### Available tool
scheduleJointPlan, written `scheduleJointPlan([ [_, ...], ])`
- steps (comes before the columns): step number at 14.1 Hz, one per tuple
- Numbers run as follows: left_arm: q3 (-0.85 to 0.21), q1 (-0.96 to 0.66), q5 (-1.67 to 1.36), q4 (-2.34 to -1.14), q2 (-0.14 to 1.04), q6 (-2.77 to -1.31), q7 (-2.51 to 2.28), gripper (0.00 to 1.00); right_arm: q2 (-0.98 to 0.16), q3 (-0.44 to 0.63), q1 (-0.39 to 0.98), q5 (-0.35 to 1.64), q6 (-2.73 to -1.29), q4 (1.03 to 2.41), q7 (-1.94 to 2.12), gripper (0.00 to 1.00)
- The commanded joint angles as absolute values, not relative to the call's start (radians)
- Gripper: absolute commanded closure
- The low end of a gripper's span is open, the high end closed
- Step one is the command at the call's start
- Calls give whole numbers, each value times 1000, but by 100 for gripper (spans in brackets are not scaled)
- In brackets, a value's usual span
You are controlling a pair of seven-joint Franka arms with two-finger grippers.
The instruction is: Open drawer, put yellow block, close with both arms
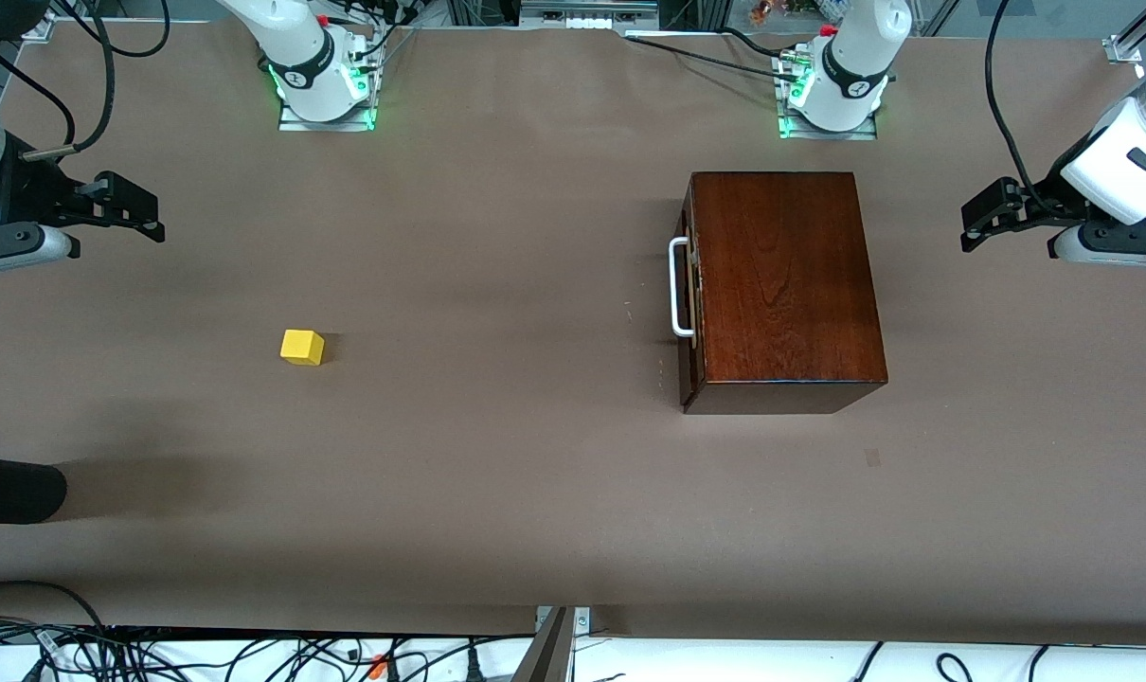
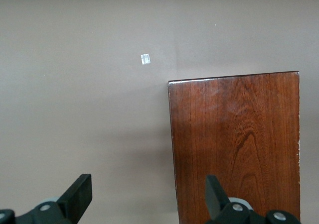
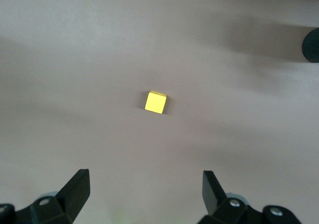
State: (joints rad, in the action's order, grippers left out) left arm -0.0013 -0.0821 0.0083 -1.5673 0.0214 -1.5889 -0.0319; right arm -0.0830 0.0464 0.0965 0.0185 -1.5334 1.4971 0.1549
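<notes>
The dark mahogany box [image 1: 786, 284] stands toward the left arm's end of the table. Its drawer is shut, and the white bar handle [image 1: 679, 289] faces the right arm's end. The yellow block [image 1: 302, 347] lies on the bare table toward the right arm's end. My left gripper [image 1: 980, 223] is open and empty, up in the air beside the box. The left wrist view shows it [image 2: 148, 199] over the edge of the box top [image 2: 234, 144]. My right gripper [image 1: 142, 213] is open and empty, up over the table. The right wrist view shows it [image 3: 145, 191] with the block [image 3: 155, 102] ahead of it.
A dark rounded object [image 1: 14, 490] pokes in at the right arm's end, nearer the front camera than the block; it also shows in the right wrist view [image 3: 311, 45]. A small tape mark [image 1: 873, 457] lies nearer the front camera than the box.
</notes>
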Motion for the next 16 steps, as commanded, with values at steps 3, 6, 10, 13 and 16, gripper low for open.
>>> scheduleJointPlan([
  [3,0,-72,-23,-1542,31,-1585,-35,0,-78,43,94,18,-1531,1491,167,0],
  [6,-2,-74,-21,-1542,32,-1585,-35,0,-80,41,95,20,-1532,1491,167,0],
  [10,-2,-74,-21,-1542,32,-1585,-28,0,-80,41,95,20,-1534,1491,167,0],
  [13,-2,-74,-20,-1542,32,-1585,-22,0,-83,43,94,21,-1534,1491,167,0],
  [16,-6,-75,-21,-1542,32,-1585,-21,0,-83,41,94,21,-1536,1491,166,0],
])
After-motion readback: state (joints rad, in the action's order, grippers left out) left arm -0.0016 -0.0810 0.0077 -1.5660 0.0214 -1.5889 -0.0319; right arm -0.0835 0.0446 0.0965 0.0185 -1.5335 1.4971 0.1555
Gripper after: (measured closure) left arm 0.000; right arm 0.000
